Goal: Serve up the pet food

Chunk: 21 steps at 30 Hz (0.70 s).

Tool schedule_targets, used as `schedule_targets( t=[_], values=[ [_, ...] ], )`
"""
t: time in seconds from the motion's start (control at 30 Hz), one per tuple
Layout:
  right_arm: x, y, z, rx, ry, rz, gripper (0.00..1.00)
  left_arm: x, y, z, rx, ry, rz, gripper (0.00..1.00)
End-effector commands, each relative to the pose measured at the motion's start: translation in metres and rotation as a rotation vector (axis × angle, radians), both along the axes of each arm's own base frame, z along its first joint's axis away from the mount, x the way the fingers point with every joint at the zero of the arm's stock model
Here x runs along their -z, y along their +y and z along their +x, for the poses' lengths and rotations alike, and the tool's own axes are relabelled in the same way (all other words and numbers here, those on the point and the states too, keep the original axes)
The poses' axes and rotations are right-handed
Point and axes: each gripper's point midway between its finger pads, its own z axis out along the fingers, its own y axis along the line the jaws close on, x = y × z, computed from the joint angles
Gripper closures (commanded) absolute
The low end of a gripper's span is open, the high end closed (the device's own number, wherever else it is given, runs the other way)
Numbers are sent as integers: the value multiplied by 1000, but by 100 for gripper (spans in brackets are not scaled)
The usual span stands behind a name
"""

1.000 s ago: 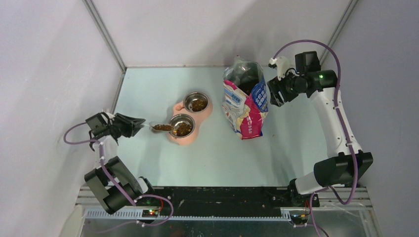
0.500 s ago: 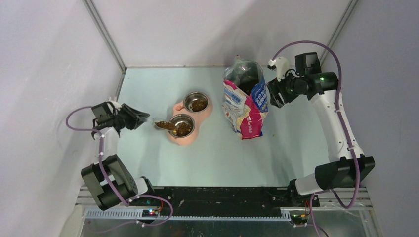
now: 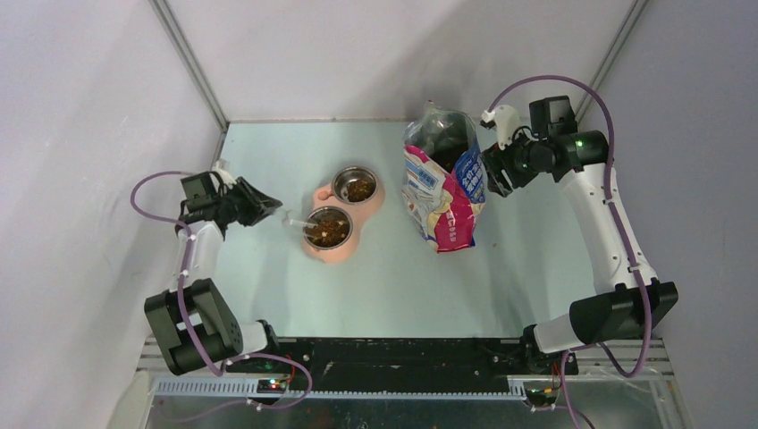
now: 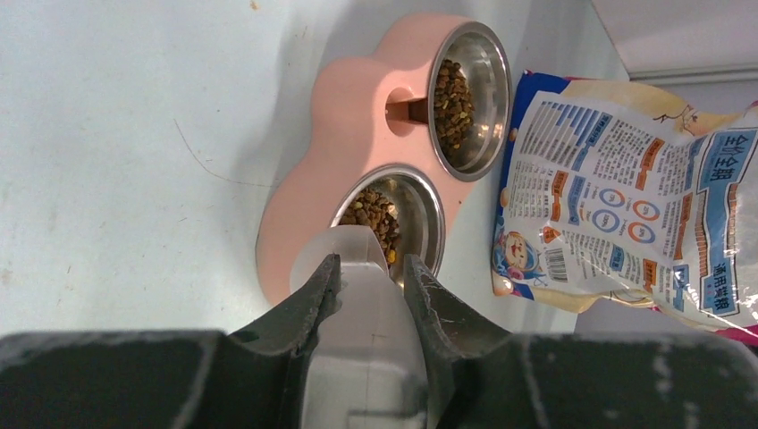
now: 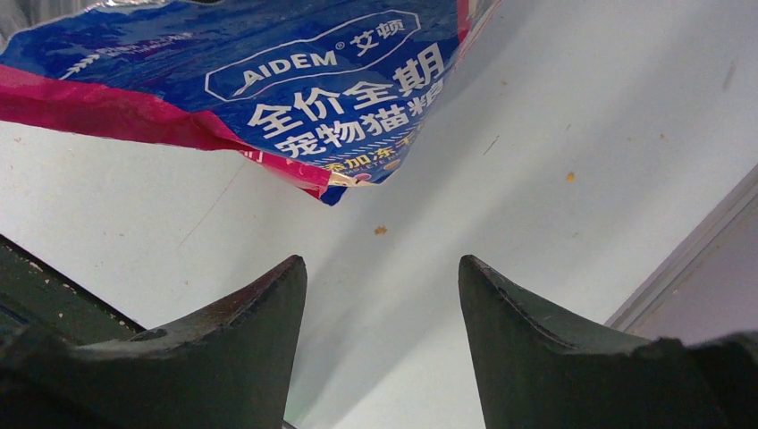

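Pet food (image 3: 328, 230) fills the nearer steel bowl (image 4: 427, 207) of a pink double feeder (image 3: 342, 250). More pet food (image 4: 453, 89) lies in the farther bowl (image 3: 356, 185). My left gripper (image 3: 256, 205) is shut on the handle of a translucent plastic scoop (image 4: 368, 304). The scoop's mouth is tipped over the nearer bowl's rim, and its inside is hidden. My right gripper (image 5: 381, 266) stands open, holding nothing, just right of the printed cat food bag (image 3: 442, 183).
The bag (image 4: 626, 197) stands upright and open, right of the feeder. A few stray kibble bits (image 5: 380, 230) lie on the table under my right gripper. Walls close the table in on the left, back and right.
My left gripper has moved toward the back and turned, swinging the scoop over the nearer bowl; the kibble seen in the scoop no longer shows there. The right arm has barely shifted.
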Motion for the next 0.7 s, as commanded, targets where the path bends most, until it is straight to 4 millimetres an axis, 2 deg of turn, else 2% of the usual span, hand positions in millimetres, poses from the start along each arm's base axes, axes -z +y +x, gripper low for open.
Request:
schedule_targets(
  t=[0.0, 0.43, 0.67],
  values=[
    [-10, -1, -3, -14, -45, -16, 34, -15, -7, 8, 61, -68, 55, 100],
    [-8, 2, -3, -26, -43, -26, 34, -21, -39, 13, 189, -101, 90, 100],
    [-8, 1, -3, -25, -45, -33, 34, -31, -48, 15, 267, -134, 172, 100]
  ],
)
